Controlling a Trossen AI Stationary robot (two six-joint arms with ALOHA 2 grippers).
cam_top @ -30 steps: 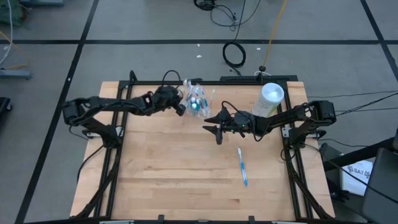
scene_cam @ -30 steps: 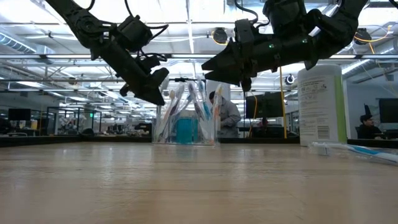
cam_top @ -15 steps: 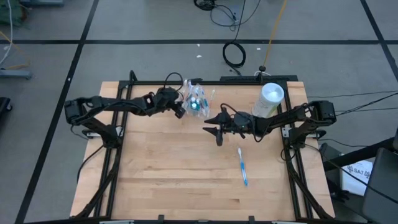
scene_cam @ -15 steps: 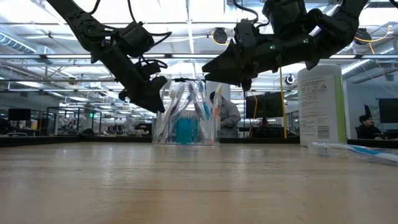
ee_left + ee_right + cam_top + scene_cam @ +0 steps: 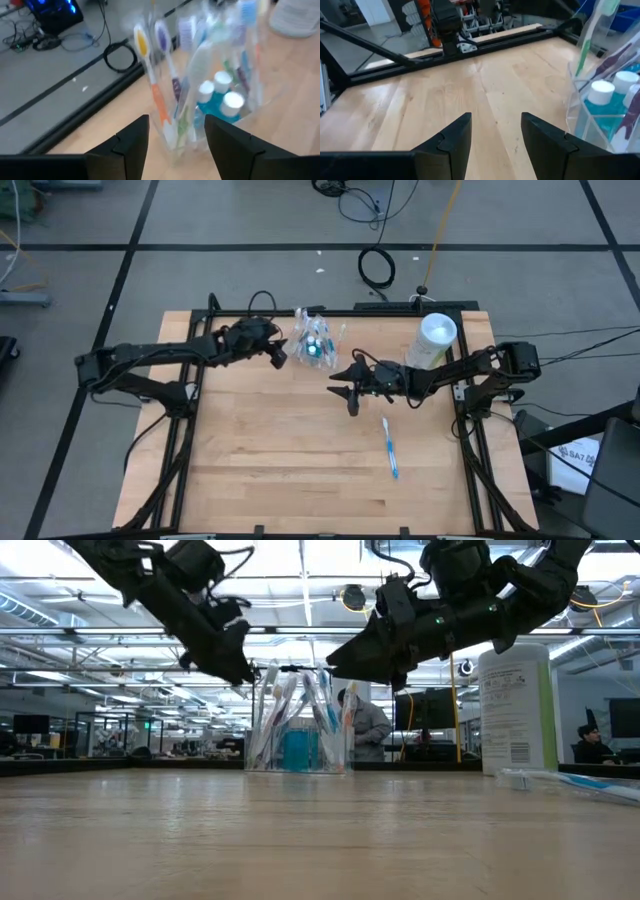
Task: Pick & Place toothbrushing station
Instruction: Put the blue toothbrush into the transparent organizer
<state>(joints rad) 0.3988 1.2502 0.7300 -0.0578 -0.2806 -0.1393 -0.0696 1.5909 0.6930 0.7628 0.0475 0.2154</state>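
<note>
A clear holder [image 5: 315,343] stands near the table's far edge. It holds several toothbrushes and small white-capped bottles of blue liquid [image 5: 227,102]. My left gripper [image 5: 175,122] hangs open just to the holder's left, above the table, with nothing between its fingers. My right gripper [image 5: 345,387] hovers open over the middle of the table, to the right of and nearer than the holder, and is also empty. A blue and white toothbrush [image 5: 390,448] lies flat on the wood on the near side of the right arm.
A tall white canister [image 5: 435,340] stands at the table's far right, beside the right arm. Bare wood [image 5: 270,470] stretches across the near half of the table. Black frame rails [image 5: 185,420] run along both sides. A person [image 5: 365,730] is in the room behind the table.
My left gripper has drawn back from the holder toward the table's left edge and has risen. The holder and its toothbrushes stay where they were.
</note>
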